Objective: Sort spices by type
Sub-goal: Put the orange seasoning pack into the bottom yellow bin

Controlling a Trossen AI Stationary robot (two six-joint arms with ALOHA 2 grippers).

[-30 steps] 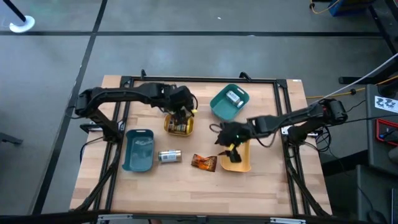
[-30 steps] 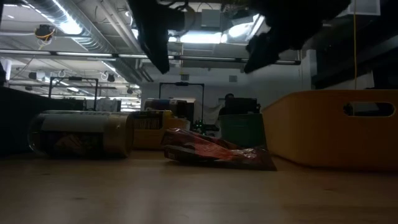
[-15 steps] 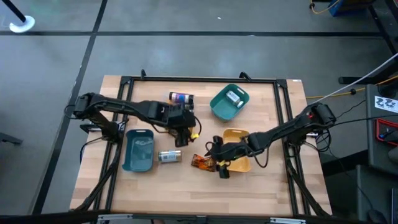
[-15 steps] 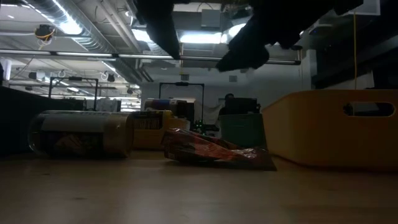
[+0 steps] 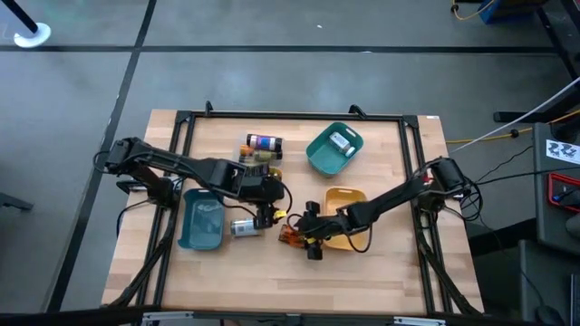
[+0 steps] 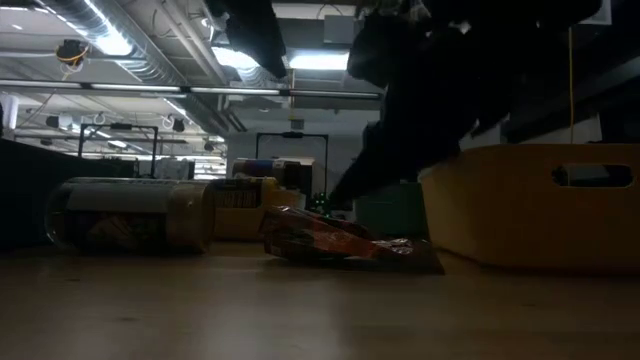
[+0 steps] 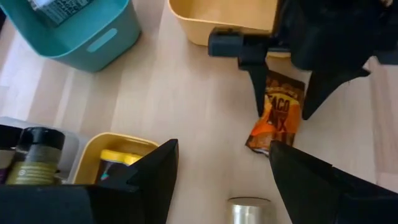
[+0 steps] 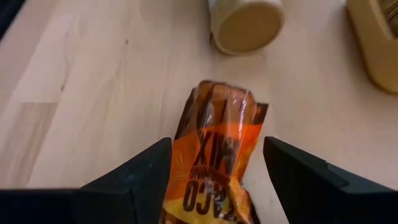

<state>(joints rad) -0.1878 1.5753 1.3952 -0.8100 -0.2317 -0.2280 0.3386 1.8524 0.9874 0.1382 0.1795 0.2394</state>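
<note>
Right gripper jaws apart, straddling taco mix packet to pinch; left gripper jaws apart, empty, near jar.

Orange-brown packet lying flat on the bare wood, printed "TACO MIX" (lettering upside down in the right wrist view), crinkled, just beside the yellow tray. Clear jar on its side near the packet, pale cap end toward it, apart from it. Purple-labelled jar on its side near the far edge. White-labelled jar lying inside the teal tray.
</note>
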